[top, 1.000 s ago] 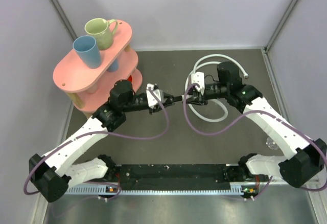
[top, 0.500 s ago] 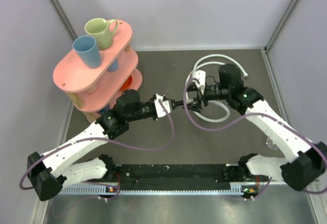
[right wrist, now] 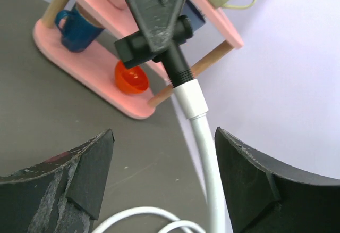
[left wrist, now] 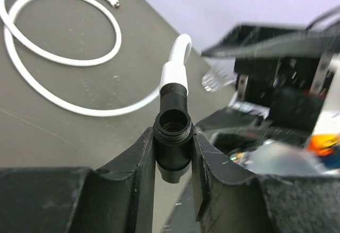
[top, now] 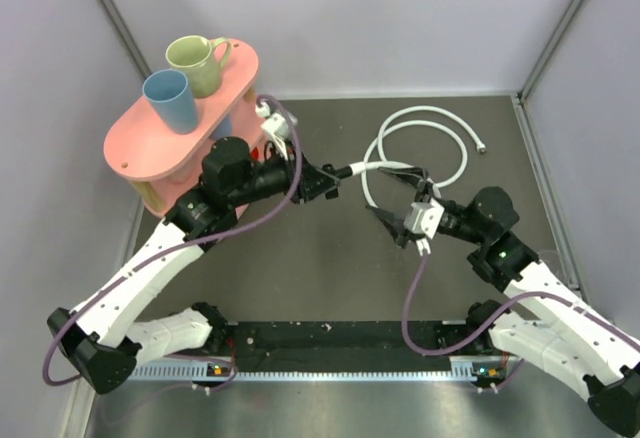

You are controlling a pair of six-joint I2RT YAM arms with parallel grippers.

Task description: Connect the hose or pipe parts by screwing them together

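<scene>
Right gripper (top: 398,226) had released and was closing on the white hose, jaws still wide apart around it | left gripper (left wrist: 172,133) clamped on black T connector (left wrist: 172,156) above mid-table (top: 340,283); white hose (top: 420,118) threaded in, coil by far right corner | risk: exposed threads suggest a shallow joint, so hose drag could unseat it

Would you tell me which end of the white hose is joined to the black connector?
The hose end raised off the table, its white sleeve meeting the black connector in the left gripper; the other, silvery-tipped end lies free on the table.
</scene>
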